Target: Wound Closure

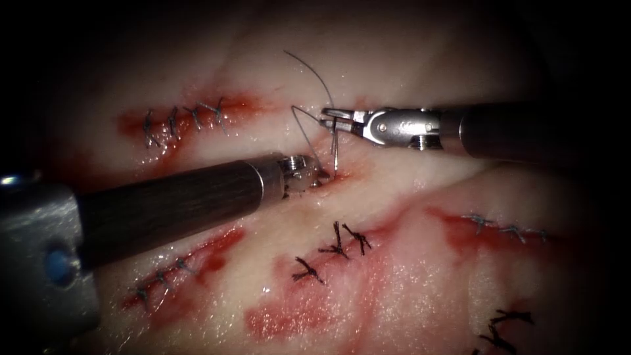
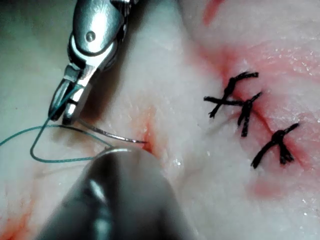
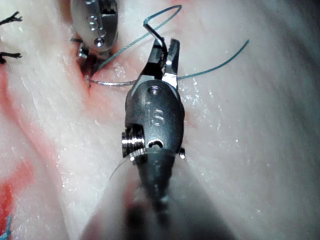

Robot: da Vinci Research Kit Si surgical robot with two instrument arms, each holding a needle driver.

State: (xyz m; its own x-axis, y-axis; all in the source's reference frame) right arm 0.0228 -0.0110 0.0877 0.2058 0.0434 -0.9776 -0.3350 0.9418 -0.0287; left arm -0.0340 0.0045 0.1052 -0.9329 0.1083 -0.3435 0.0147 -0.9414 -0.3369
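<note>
My right tool (image 1: 327,117) comes in from the right, and its jaws grip the curved needle (image 1: 334,148) near its tail end. The needle runs down from the jaws, and its tip sits in the tissue at the small red cut (image 1: 338,176). The left wrist view shows the needle (image 2: 112,135) entering the red cut (image 2: 150,142) just past my left tool's shaft (image 2: 120,190). My left tool (image 1: 321,175) presses its tip on the tissue beside the needle's entry. Thread (image 1: 314,69) arcs up from the right jaws, and a second loop (image 1: 303,128) lies to their left.
Stitched cuts lie all around: grey stitches at upper left (image 1: 184,118), lower left (image 1: 161,276) and right (image 1: 506,227), and black knots in the middle (image 1: 338,246) and lower right (image 1: 503,329). Red fluid (image 1: 289,319) stains the tissue (image 1: 394,59).
</note>
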